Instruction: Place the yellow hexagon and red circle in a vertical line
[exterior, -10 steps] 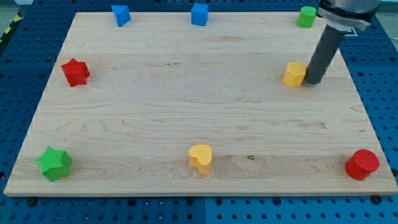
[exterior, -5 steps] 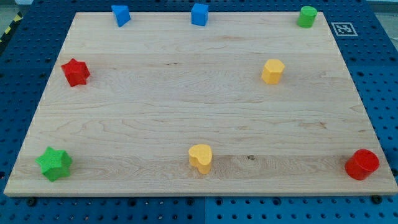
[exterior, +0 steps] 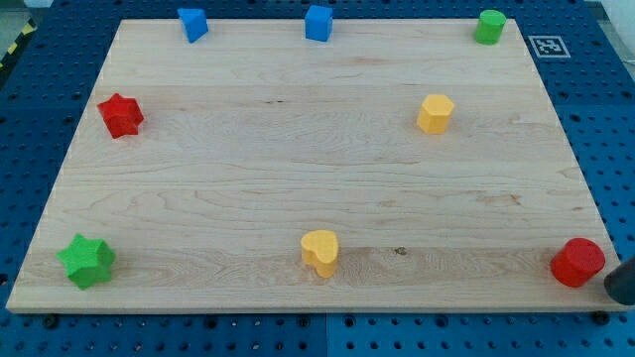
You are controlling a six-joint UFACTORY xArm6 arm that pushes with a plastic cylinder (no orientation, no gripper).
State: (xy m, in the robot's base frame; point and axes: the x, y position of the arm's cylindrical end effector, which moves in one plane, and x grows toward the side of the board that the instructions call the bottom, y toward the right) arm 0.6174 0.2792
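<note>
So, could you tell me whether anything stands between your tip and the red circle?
Nothing visible does. My tip sits just to the view's right of the red circle, at the board's corner, with no other block between them.

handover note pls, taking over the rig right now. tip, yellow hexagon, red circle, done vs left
My tip: just entering at the view's bottom right corner, right of the red circle; only a dark sliver shows, contact cannot be told.
Yellow hexagon: upper right part of the board, well to the view's left of the red circle.
Red circle: bottom right corner, near the board edge.
Done: yellow hexagon pushed a little to the view's left; the two are not in a vertical line.
Left: probably push the red circle toward the view's left until it sits directly below the hexagon.
Other blocks lie along the edges, away from that path.
</note>
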